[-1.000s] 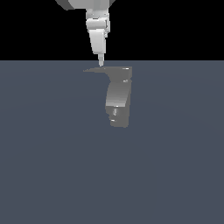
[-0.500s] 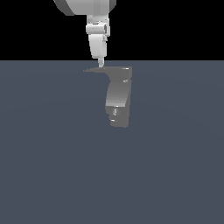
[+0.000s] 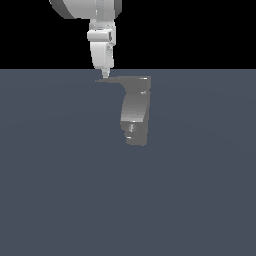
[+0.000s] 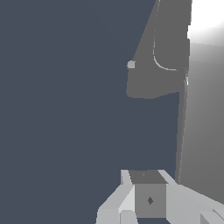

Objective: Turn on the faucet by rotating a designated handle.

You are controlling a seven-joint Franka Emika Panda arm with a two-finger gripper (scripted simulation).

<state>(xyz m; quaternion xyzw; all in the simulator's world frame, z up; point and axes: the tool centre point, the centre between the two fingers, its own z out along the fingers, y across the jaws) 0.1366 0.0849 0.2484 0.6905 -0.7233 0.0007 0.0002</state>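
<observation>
The grey faucet [image 3: 135, 112] stands upright on the dark floor in the exterior view, with a stepped darker base. Its handle [image 3: 116, 79], a thin dark blade, sticks out from the flat top toward the exterior view's left and tapers to a point. My gripper [image 3: 105, 75] hangs straight down with its narrow tip at the blade's pointed end, touching it or just above it. The fingers look shut, with nothing between them. The wrist view shows my gripper [image 4: 150, 192] close beside the faucet [image 4: 157, 74], seen from above. A pale flat surface fills the side; I cannot pick out the handle there.
The white arm links [image 3: 95, 10] rise above the faucet toward the exterior view's top left. A flat blue-grey floor [image 3: 60, 190] spreads all around the faucet.
My gripper has shifted slightly toward the exterior view's left and a little lower, from mid-blade toward the pointed end. The handle and faucet look unmoved.
</observation>
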